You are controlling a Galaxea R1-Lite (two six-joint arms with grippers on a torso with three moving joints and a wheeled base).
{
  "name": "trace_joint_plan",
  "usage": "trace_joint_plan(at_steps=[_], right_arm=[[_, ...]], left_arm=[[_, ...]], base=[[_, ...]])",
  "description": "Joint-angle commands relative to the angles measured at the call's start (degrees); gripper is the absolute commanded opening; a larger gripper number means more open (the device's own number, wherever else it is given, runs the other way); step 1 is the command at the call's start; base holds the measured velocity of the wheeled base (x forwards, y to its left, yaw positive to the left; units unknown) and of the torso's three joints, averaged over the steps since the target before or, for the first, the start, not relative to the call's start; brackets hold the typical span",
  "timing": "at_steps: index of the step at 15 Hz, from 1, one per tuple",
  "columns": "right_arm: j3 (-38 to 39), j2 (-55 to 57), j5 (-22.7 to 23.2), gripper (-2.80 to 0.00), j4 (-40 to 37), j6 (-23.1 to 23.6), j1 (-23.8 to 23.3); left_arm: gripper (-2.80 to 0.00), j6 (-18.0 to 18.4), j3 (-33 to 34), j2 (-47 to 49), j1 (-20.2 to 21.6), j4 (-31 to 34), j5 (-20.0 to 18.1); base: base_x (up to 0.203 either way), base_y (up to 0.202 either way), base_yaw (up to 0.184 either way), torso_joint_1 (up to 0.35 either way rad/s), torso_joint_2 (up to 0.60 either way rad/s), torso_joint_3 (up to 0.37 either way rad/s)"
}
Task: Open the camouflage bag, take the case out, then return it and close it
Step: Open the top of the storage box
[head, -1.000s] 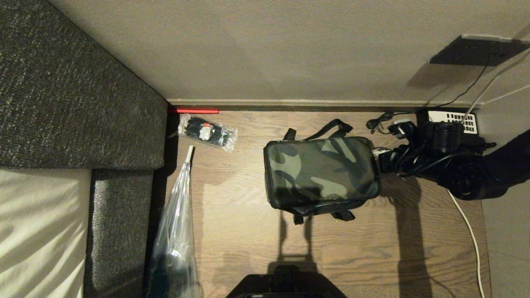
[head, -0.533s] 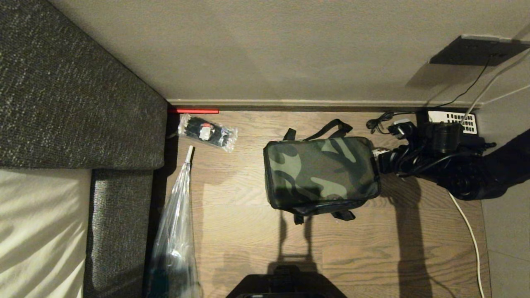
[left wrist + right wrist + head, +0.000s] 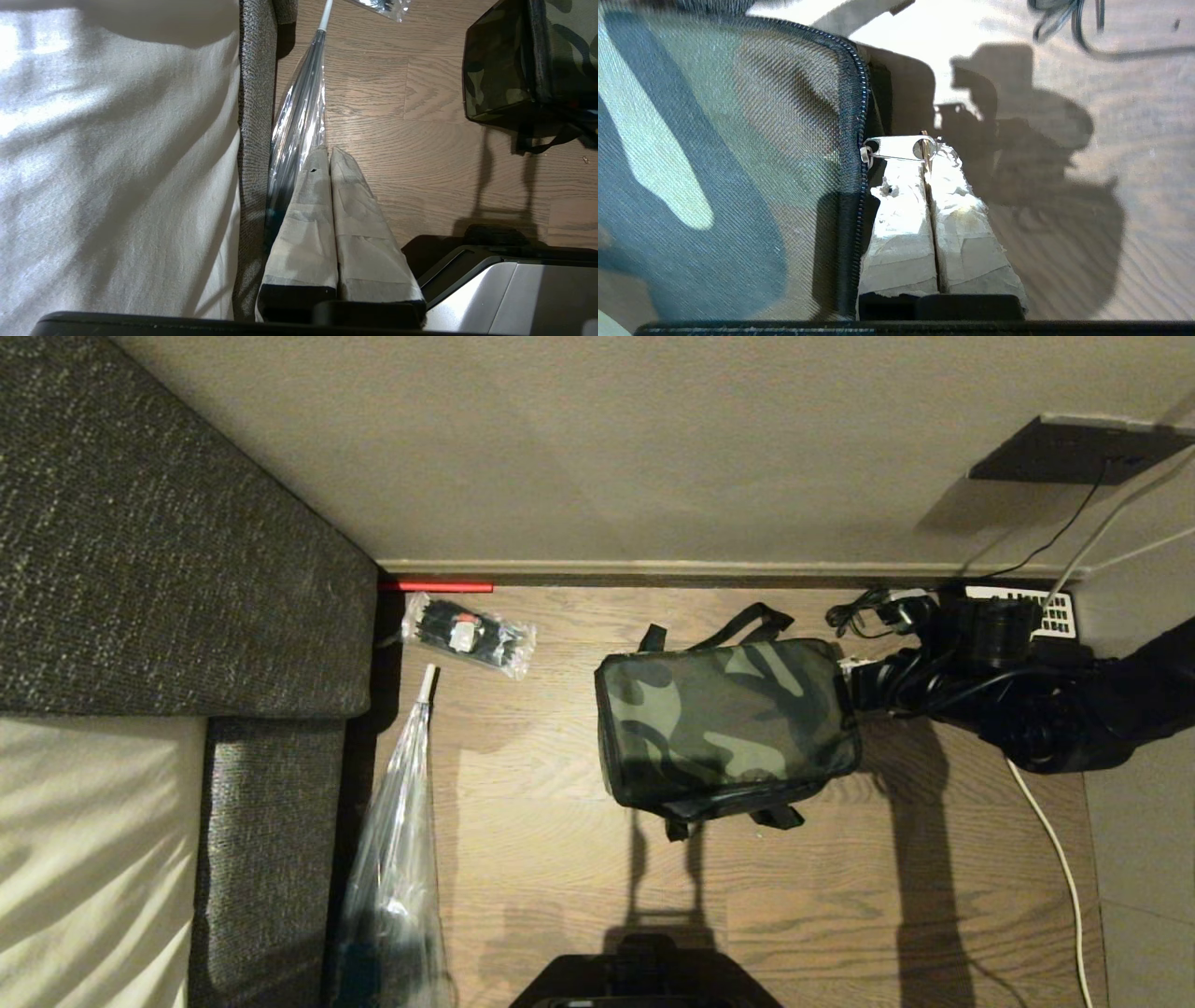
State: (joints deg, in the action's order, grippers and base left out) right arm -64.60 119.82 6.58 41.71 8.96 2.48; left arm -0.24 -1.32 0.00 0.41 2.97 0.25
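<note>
"Where's the bag?"

"The camouflage bag sits on the floor, zipped, touching my right tool. The tool is pinched on the zipper pull so I can drag it round the edge."

"And the left tool?"

"Closed, empty, parked away beside the sofa."

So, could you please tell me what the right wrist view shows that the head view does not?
Only the right wrist view: the right gripper shut on the silver zipper pull. Only the head view: the grey sofa, a plastic-wrapped umbrella and a small plastic packet. Both: the camouflage bag on the wooden floor.
</note>
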Motion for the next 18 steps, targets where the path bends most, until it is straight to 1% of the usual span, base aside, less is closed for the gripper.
trace_joint_plan(at_steps=[1,8,11,13,15,16,17,18], right_arm=[[-2.2,0.8,0.1,-2.8,0.9,-0.8,0.4],[-3.2,1.7,-0.1,-2.8,1.1,-1.0,0.9],[-1.6,1.7,-0.8,-2.8,1.0,-0.9,1.0],[0.9,1.5,-0.8,-2.8,0.4,-1.2,2.1],[3.9,1.7,-0.8,-2.8,-0.6,-3.4,3.4],[3.9,1.8,-0.8,-2.8,-0.7,-3.6,3.5],[4.5,1.9,-0.9,-2.8,-2.2,-4.9,4.1],[4.5,1.9,-0.9,-2.8,-3.1,-7.3,4.8]], left_arm=[[-2.8,0.0,0.0,0.0,0.0,0.0,0.0],[-2.8,0.0,0.0,0.0,0.0,0.0,0.0],[-2.8,0.0,0.0,0.0,0.0,0.0,0.1],[-2.8,0.0,0.0,0.0,0.0,0.0,0.0],[-2.8,0.0,0.0,0.0,0.0,0.0,0.0],[-2.8,0.0,0.0,0.0,0.0,0.0,0.0],[-2.8,0.0,0.0,0.0,0.0,0.0,0.0],[-2.8,0.0,0.0,0.0,0.0,0.0,0.0]], base=[[0.0,0.0,0.0,0.0,0.0,0.0],[0.0,0.0,0.0,0.0,0.0,0.0],[0.0,0.0,0.0,0.0,0.0,0.0],[0.0,0.0,0.0,0.0,0.0,0.0],[0.0,0.0,0.0,0.0,0.0,0.0],[0.0,0.0,0.0,0.0,0.0,0.0],[0.0,0.0,0.0,0.0,0.0,0.0],[0.0,0.0,0.0,0.0,0.0,0.0]])
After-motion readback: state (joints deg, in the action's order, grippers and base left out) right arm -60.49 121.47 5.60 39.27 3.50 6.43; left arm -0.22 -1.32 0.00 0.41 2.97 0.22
